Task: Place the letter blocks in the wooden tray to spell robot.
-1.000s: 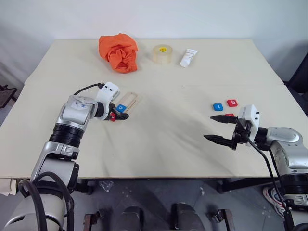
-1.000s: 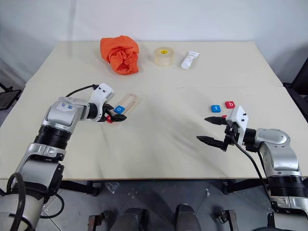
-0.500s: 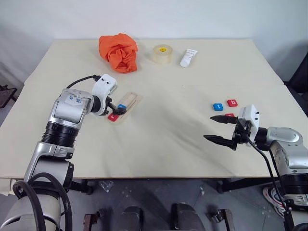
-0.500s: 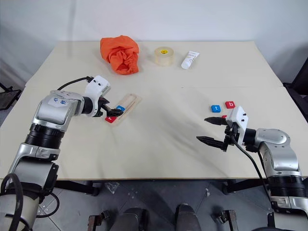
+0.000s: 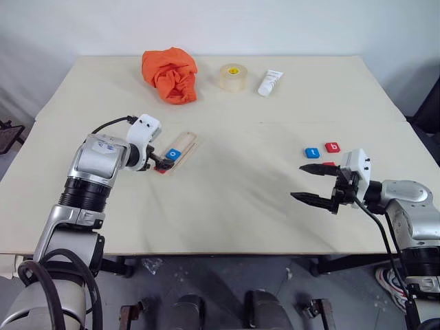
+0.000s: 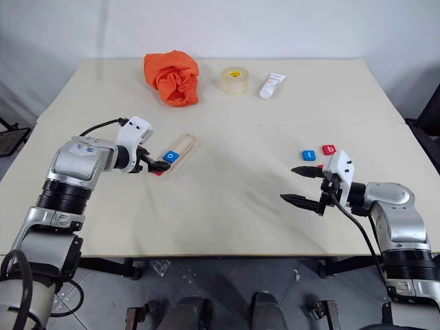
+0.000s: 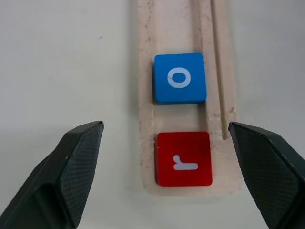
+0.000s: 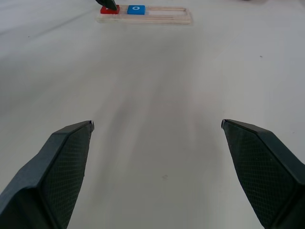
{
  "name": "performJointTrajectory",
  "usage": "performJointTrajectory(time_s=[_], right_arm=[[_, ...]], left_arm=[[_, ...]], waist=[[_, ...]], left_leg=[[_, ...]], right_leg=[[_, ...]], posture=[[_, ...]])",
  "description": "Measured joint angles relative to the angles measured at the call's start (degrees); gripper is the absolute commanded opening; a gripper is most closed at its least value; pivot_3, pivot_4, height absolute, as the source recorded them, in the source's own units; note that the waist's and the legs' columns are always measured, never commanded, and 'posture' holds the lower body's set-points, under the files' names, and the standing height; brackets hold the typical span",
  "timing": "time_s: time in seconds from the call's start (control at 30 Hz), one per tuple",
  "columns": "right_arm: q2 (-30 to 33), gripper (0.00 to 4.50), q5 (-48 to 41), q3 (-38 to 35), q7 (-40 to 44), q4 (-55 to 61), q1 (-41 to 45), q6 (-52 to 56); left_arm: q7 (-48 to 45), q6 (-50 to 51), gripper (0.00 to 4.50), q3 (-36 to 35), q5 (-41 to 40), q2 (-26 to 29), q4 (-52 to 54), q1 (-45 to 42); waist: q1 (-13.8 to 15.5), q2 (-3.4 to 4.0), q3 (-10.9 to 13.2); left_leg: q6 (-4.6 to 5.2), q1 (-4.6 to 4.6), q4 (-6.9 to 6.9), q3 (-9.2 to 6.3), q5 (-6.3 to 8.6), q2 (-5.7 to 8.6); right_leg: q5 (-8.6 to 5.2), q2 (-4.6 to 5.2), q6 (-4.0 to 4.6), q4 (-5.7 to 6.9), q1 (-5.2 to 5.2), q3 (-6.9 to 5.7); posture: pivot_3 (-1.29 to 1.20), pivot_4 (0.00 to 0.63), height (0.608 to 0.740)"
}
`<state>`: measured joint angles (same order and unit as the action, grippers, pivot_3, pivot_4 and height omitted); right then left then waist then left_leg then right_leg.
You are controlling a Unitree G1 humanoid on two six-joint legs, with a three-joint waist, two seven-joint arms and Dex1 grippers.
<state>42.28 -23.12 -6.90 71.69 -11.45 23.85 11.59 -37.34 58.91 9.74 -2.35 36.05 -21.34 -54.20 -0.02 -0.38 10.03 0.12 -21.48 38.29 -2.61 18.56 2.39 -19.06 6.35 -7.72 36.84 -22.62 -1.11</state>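
1. My left gripper (image 7: 162, 167) hovers over the near end of the narrow pale wooden tray (image 7: 172, 28), its two black fingers spread wide with nothing between them. They stand on either side of the strip, so the tray's end sits framed in the gap.

2. In that end slot lies the flat red square tile with a white r (image 7: 184, 159), and in the slot beside it the flat blue square tile with a white o (image 7: 179, 78). I judge the word is being built from this end, which is why r takes the first place and o the second. A narrow gap of bare wood shows between the two, and the slots beyond o are bare.

3. My right gripper (image 5: 315, 184) waits over the beige tabletop (image 5: 234, 199), well apart from the tray, fingers spread and empty. It is on that side because the loose tiles are there.

4. Just beyond it lie the blue t tile (image 5: 311, 152) and the red b tile (image 5: 332, 146), side by side. A sliver of another red tile (image 5: 328, 164) peeks out behind its upper finger; I take it for the second o but cannot read it.

5. By my reckoning b is needed next, so the right hand is the one placed to fetch it.
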Motion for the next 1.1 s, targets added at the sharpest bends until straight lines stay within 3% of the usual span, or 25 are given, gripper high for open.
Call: performJointTrajectory(time_s=[1.0, 1.1], right_arm=[[0.00, 4.50, 0.54, 0.02, 0.02, -0.10, 0.51, 0.08], [-0.01, 4.50, 0.70, 0.05, 0.00, -0.28, 0.63, 0.07]], left_arm=[[-2.39, 2.25, 4.47, 1.45, -0.68, -1.33, 0.02, 1.19], [-1.90, 1.74, 3.84, 1.29, -0.57, -1.31, 0.00, 1.55]], waist=[[-0.01, 0.00, 0.00], [-0.01, 0.00, 0.00]], left_leg=[[0.00, 0.01, 0.01, 0.01, 0.00, 0.00], [0.00, 0.01, 0.02, 0.01, 0.00, 0.00]], right_leg=[[0.00, 0.00, 0.00, 0.02, 0.00, 0.01], [0.00, 0.01, 0.00, 0.02, 0.00, 0.01]], posture=[[0.00, 0.150, 0.740], [0.00, 0.150, 0.740]])
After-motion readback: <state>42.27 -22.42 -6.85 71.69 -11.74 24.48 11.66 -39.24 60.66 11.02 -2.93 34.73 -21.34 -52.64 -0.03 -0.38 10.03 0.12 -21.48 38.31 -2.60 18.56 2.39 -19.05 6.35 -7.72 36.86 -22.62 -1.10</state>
